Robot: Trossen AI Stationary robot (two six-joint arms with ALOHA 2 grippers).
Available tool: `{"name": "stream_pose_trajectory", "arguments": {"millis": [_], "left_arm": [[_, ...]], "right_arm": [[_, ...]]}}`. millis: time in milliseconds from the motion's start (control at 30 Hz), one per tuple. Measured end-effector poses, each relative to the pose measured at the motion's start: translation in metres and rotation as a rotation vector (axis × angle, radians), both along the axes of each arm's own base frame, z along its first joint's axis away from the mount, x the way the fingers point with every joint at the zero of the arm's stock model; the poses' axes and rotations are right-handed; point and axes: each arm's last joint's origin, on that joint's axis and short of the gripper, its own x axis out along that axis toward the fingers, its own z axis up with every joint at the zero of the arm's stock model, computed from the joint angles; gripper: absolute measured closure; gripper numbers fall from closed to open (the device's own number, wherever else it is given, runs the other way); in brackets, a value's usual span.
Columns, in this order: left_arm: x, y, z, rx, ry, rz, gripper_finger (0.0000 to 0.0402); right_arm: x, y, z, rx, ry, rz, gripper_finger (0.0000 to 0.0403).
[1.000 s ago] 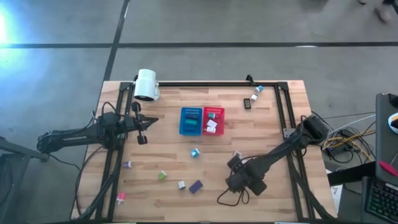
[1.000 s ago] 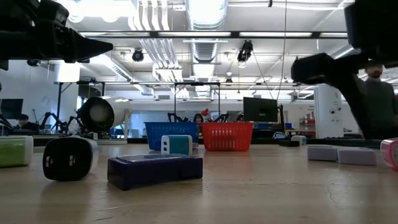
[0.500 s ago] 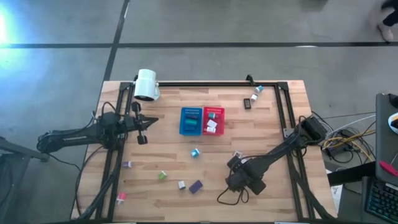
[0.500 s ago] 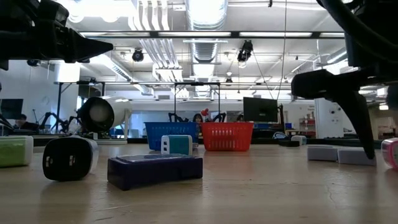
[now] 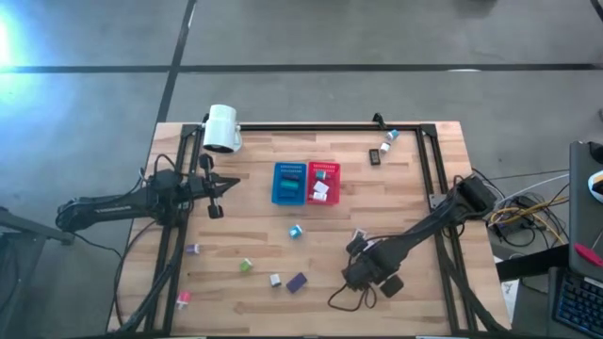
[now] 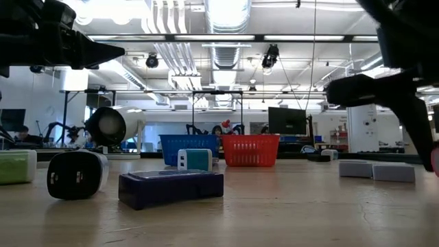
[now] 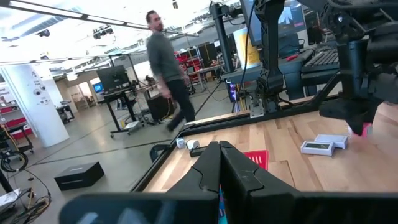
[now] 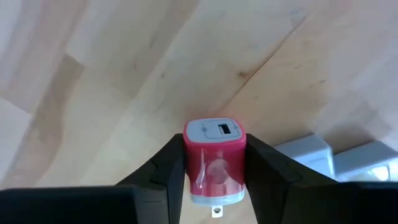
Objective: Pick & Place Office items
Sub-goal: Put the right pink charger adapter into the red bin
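Over on the left side of the surface (image 5: 415, 202), the left gripper (image 5: 224, 185) is hanging idle above the wood near the white lamp (image 5: 221, 127), its jaws pressed fully together with nothing between them, exactly as they were 1 second ago. Below it, several office items are lying loose: a pink piece (image 5: 183, 298) by the front corner, a green one (image 5: 246, 266), a small white one (image 5: 275, 280) and a purple block (image 5: 297, 282), with a teal piece (image 5: 295, 231) a little farther in. Toward the middle, the blue bin (image 5: 288, 183) and the red bin (image 5: 322, 182) are standing side by side, touching, and the red one is already holding a few pieces.

Moving right, the right gripper (image 8: 214, 163) is working low over the front right part of the surface. Its jaws have been narrowing over the last second, and they are now pinching a pink-and-white plug-like item (image 8: 214, 160) on both flanks, with a grey piece (image 8: 311, 152) lying just beside it. The item is looking as though it is just coming up off the wood.

To my eye, this is meaning the grasp is just being completed; a carry to 1 of the 2 bins would be following. 2 more items (image 5: 383, 150) are waiting at the far right corner.
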Motion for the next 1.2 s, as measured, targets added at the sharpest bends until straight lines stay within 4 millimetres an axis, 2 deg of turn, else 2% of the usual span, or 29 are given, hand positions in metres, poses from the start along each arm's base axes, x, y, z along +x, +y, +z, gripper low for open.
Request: {"name": "stream_pose_trajectory", "arguments": {"millis": [100, 233, 400, 467, 533, 667, 767, 900, 1000, 1100, 1200], "left_arm": [[0.000, 0.000, 0.000, 0.000, 0.000, 0.000, 0.0396], [0.000, 0.000, 0.000, -0.001, 0.000, 0.000, 0.0396], [0.000, 0.000, 0.000, -0.015, -0.003, 0.000, 0.0396], [0.000, 0.000, 0.000, -0.018, -0.003, 0.000, 0.0396], [0.000, 0.000, 0.000, -0.021, -0.004, 0.000, 0.0396], [0.000, 0.000, 0.000, -0.030, -0.006, -0.002, 0.0396], [0.000, 0.000, 0.000, -0.034, -0.006, -0.002, 0.0396], [0.000, 0.000, 0.000, -0.033, -0.006, -0.002, 0.0396], [0.000, 0.000, 0.000, -0.030, -0.006, -0.002, 0.0396], [0.000, 0.000, 0.000, -0.021, -0.005, -0.002, 0.0396], [0.000, 0.000, 0.000, -0.019, -0.004, -0.002, 0.0396]], "right_arm": [[0.002, -0.001, 0.017, 0.009, -0.065, -0.054, 0.0281], [0.005, -0.007, 0.051, 0.057, -0.228, -0.119, 0.0281], [0.010, -0.025, 0.118, 0.199, -0.697, -0.134, 0.0281], [0.007, -0.038, 0.145, 0.236, -0.886, -0.152, 0.0281], [-0.006, -0.058, 0.166, 0.209, -0.999, -0.176, 0.0281], [-0.044, -0.107, 0.187, 0.190, -1.217, -0.289, 0.0281], [-0.073, -0.140, 0.181, 0.282, -1.381, -0.408, 0.0281], [-0.105, -0.168, 0.155, 0.350, -1.467, -0.556, 0.0281], [-0.119, -0.178, 0.127, 0.372, -1.486, -0.598, 0.0281], [-0.125, -0.182, 0.098, 0.436, -1.516, -0.608, 0.0281], [-0.130, -0.183, 0.078, 0.466, -1.566, -0.607, 0.0281]]}}
